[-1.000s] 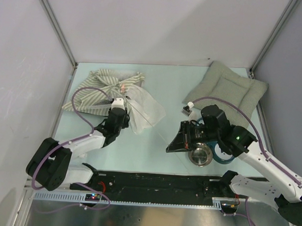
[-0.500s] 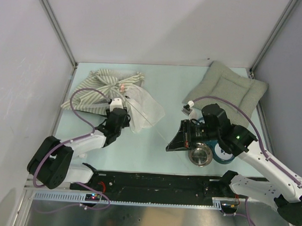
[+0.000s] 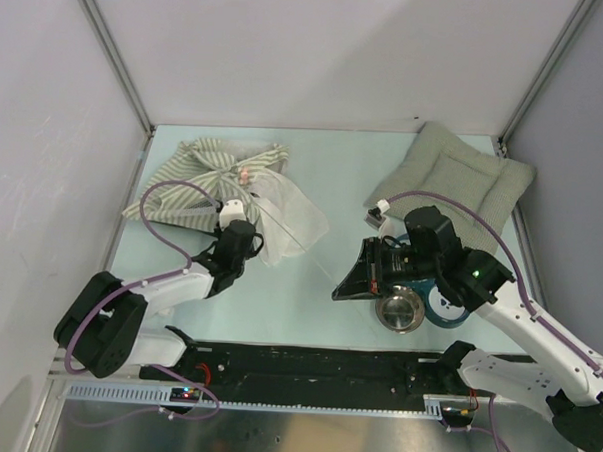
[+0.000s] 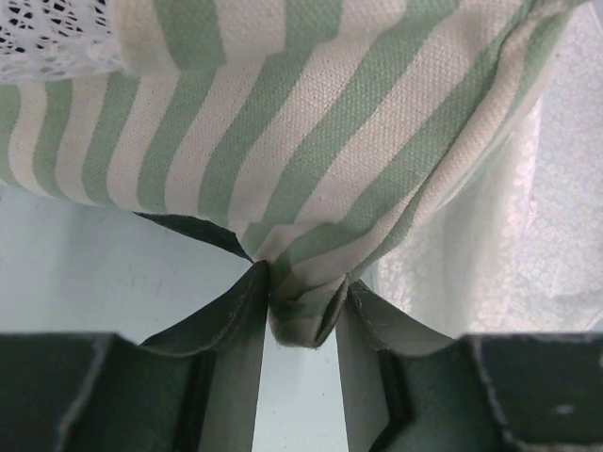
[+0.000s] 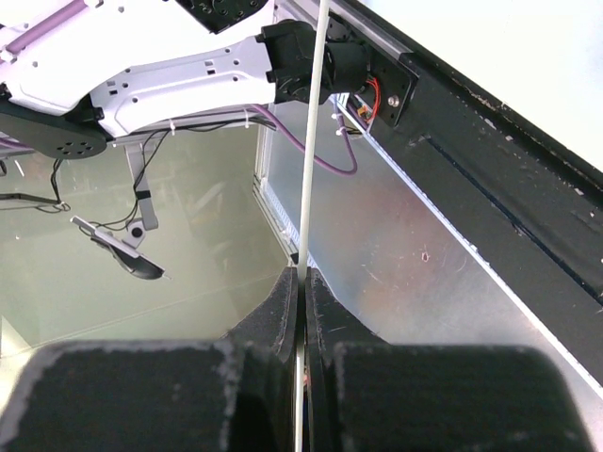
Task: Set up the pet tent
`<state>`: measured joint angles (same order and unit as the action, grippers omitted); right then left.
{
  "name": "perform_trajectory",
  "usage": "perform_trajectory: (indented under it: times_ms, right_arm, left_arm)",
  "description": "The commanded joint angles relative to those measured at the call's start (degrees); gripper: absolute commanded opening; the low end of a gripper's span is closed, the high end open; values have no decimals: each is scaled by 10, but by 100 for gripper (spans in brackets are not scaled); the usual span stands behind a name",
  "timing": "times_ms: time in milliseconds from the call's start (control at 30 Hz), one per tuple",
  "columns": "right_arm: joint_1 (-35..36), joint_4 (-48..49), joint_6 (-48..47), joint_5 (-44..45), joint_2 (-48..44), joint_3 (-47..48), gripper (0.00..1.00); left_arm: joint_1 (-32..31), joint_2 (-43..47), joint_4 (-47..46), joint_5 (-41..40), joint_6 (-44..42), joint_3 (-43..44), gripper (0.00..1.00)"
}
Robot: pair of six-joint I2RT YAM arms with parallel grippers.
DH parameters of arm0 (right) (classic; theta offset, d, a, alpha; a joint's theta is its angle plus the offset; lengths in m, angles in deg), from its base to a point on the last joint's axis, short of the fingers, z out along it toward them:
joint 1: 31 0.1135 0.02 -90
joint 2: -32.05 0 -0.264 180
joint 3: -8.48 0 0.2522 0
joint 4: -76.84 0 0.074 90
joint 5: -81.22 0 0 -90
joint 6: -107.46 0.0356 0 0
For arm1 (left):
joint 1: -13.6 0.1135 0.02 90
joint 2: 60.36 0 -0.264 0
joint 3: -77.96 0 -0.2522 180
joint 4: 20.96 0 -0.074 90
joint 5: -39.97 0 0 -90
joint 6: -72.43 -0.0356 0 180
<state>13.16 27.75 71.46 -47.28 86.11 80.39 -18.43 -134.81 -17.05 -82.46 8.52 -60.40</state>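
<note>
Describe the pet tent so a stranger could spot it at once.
On the pale green table, look to the far left corner: the tent is the crumpled fabric heap there, with the left gripper pinching its near edge. Unlike the plain quilted cushion at far right, it has green-and-white stripes and a sheer white flap.

There is one striped pet tent [image 3: 212,170] at upper left, one quilted cushion [image 3: 454,178] at upper right, one steel bowl [image 3: 401,312] and one teal round thing [image 3: 444,312] (half hidden) at lower right, and one thin white rod [image 5: 309,141].
</note>
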Motion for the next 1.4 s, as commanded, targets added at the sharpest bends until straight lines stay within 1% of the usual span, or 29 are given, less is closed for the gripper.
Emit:
perform_trajectory:
  times_ms: [0,133,200,233,267,333,400,467,567,667,800,933,1067,1367]
  right_arm:
    - [-7,37,-10,-18,-4,31,0]
    - [-9,39,-10,-22,-1,31,0]
    - [-10,41,-9,-24,1,31,0]
    - [-10,43,-9,-25,1,31,0]
    - [-11,45,-8,-26,2,31,0]
    - [-11,48,-6,-28,3,31,0]
    - [-11,51,-4,-29,3,31,0]
    - [-12,53,-3,-30,3,31,0]
    - [-13,54,-3,-28,4,31,0]
    - [-13,53,-4,-28,4,31,0]
    - [-14,54,-4,-29,6,31,0]
    - [-14,54,-4,-29,5,32,0]
    - [-14,52,-4,-27,3,31,0]
    - [-14,49,-4,-25,1,30,0]
  left_arm:
    - [-5,-2,-12,-17,21,-4,37]
    - [-6,-6,-12,-16,20,0,32]
    - [-7,-6,-12,-15,18,1,32]
    - [-9,-6,-13,-15,18,1,34]
    - [-9,-7,-13,-15,19,0,39]
    - [-11,-8,-13,-17,20,-1,46]
    - [-14,-11,-13,-18,21,-3,49]
    - [-16,-13,-13,-21,23,-6,48]
    - [-18,-15,-15,-25,27,-12,40]
    - [-18,-14,-16,-30,28,-12,38]
    - [-18,-15,-17,-39,25,-3,39]
    - [-17,-19,-20,-50,23,9,43]
    - [-18,-22,-21,-58,17,18,44]
    - [-17,5,-22,-70,7,18,49]
